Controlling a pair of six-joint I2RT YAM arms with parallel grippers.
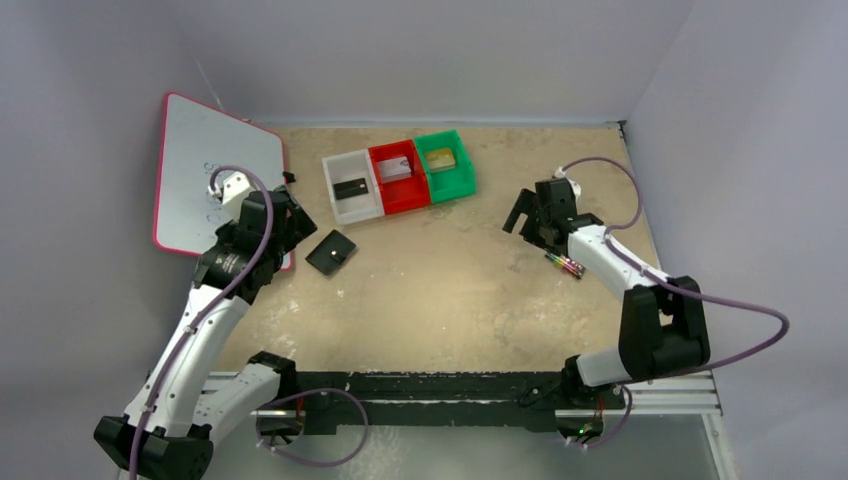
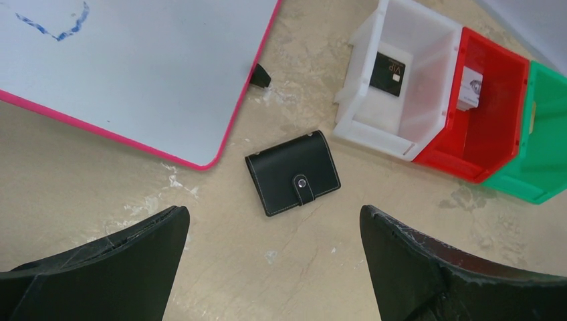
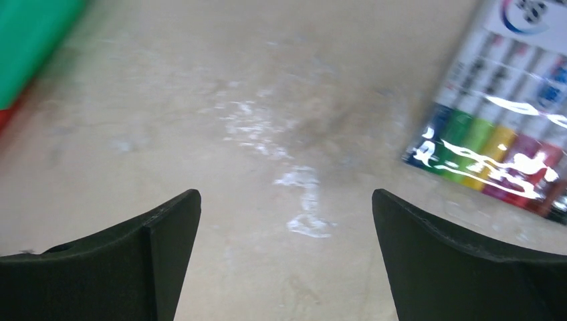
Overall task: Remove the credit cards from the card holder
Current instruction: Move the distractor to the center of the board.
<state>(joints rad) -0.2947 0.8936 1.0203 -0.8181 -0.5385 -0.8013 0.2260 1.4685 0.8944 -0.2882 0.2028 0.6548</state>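
From above, you see the black card holder (image 1: 331, 251) lying shut on the counter (image 1: 450, 290), near your left end effector (image 1: 293, 228). A black card (image 1: 350, 188) sits in the white bin (image 1: 340, 208), a silver card (image 1: 395, 170) in the red bin (image 1: 405, 200) and a gold card (image 1: 441, 157) in the green bin (image 1: 455, 185).

Your left wrist view shows the jaws released wide and empty, with the holder's strap snapped.

In the right wrist view, your right end effector (image 3: 286, 200) is also released and empty over the counter, with the marker pack (image 3: 495, 134) nearby.

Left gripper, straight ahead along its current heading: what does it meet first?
Probably the closed card holder, centred ahead of the open left gripper; depth is unclear, so perhaps bare table first.
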